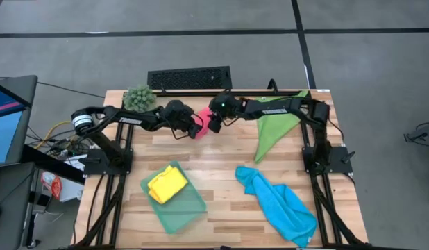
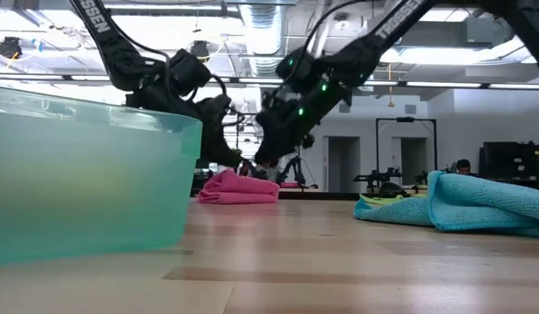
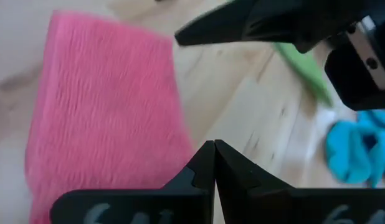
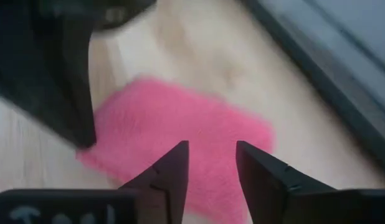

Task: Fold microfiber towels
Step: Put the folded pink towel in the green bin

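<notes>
Above the folded pink towel [image 4: 180,149] at the surface's [image 1: 221,167] far edge, my right end effector [image 4: 211,165] hangs released, left end effector [image 3: 214,165] clenched empty; the green towel [image 1: 273,128] probably needs folding next.

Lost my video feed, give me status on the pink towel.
Left gripper shut, empty, beside pink towel. Right gripper open above it, holding nothing. Towel folded on table. Nothing in the way.

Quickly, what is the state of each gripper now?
Left gripper: closed, holding nothing, beside the pink towel.
Right gripper: open, empty, above the pink towel.
</notes>
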Motion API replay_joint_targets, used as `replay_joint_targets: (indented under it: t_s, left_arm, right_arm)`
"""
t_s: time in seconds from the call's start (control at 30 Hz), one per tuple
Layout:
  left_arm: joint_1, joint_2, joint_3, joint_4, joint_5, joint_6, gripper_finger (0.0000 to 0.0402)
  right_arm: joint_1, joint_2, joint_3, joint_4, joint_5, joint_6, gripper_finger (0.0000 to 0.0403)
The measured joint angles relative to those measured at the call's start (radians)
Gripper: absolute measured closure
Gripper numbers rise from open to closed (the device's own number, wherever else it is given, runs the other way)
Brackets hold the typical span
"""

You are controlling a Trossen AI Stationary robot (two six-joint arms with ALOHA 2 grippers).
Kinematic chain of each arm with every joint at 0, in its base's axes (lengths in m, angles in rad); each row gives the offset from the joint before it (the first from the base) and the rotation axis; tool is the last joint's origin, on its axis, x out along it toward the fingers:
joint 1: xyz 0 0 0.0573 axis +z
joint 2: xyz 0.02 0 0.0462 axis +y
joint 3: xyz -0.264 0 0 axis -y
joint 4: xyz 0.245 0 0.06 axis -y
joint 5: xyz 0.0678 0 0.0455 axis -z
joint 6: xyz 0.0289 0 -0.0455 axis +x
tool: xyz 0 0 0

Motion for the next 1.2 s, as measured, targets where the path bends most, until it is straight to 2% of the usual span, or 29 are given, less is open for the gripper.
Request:
replay_joint_targets:
  t_s: [0.2,0.43,0.6,0.77,0.83,0.9,1.0,1.1,1.2]
  left_arm:
    - [-0.040,0.010,0.000,-0.138,-0.086,0.060,0.0401]
    - [-0.063,0.010,0.000,-0.167,-0.091,0.076,0.0401]
    - [-0.058,-0.015,0.002,-0.156,-0.065,0.061,0.0401]
    - [-0.049,-0.121,0.035,-0.222,-0.010,0.053,0.0401]
    - [-0.050,-0.174,0.045,-0.274,-0.031,0.058,0.0401]
    - [-0.050,-0.216,0.045,-0.279,-0.096,0.061,0.0401]
    - [-0.048,-0.220,0.045,-0.224,-0.186,0.067,0.0401]
    - [-0.042,-0.160,0.045,-0.151,-0.220,0.098,0.0401]
    - [-0.041,-0.082,0.052,-0.164,-0.230,0.103,0.0401]
  right_arm:
    - [0.021,0.089,-0.002,0.025,-0.003,0.031,0.0268]
    - [0.031,0.108,-0.002,-0.015,0.026,0.035,0.0283]
    - [0.024,0.004,-0.001,-0.033,0.025,0.042,0.0284]
    - [0.001,-0.094,-0.001,-0.100,0.047,0.085,0.0281]
    - [-0.022,-0.122,-0.001,-0.128,0.061,0.131,0.0271]
    - [-0.052,-0.133,0.000,-0.167,0.057,0.191,0.0252]
    - [-0.089,-0.122,-0.002,-0.218,0.027,0.250,0.0215]
    - [-0.109,-0.122,-0.003,-0.257,-0.012,0.281,0.0182]
    - [-0.115,-0.137,-0.003,-0.279,-0.071,0.296,0.0163]
